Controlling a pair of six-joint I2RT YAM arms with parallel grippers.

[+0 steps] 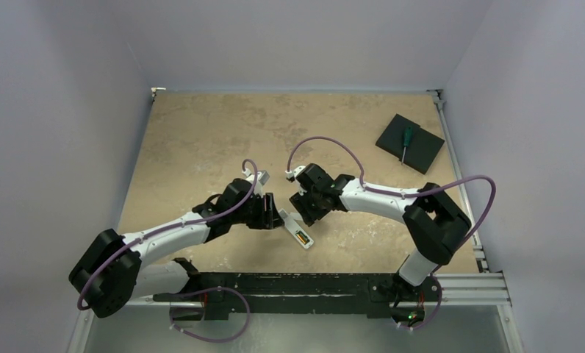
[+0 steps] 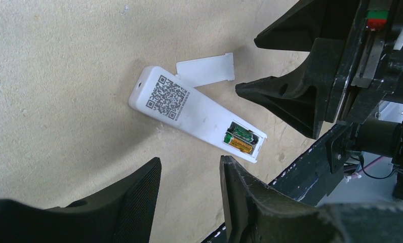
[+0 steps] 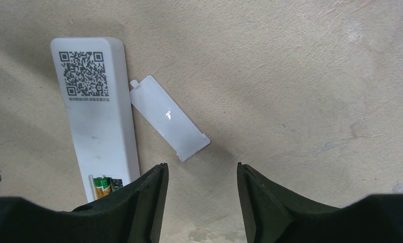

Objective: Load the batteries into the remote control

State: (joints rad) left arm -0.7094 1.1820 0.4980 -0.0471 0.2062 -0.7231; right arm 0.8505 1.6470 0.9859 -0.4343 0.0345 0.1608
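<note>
Batteries (image 2: 239, 139), two small cylindrical cells, one dark green-black and one glossy gold-orange, lie side by side in the open recess at one end of the slim white plastic remote control (image 2: 189, 111). The remote lies face down on the mottled beige, stone-textured tabletop (image 1: 201, 147), between the two arms, its smooth back carrying a printed square code near the rounded far end. A thin, flat white plastic battery cover (image 2: 205, 70) with a small tab lies loose on the table, just beside the remote's long edge. The left gripper (image 2: 189, 167) hangs over the table near the printed-code end, its ribbed black fingers moderately apart with nothing between them. The right gripper (image 3: 202, 169) hovers above the cover, its matte black wedge-shaped fingers spread with only bare table between them. Well apart, at the far right, a green-handled screwdriver (image 1: 405, 141) rests on a black square pad (image 1: 391, 137).
</note>
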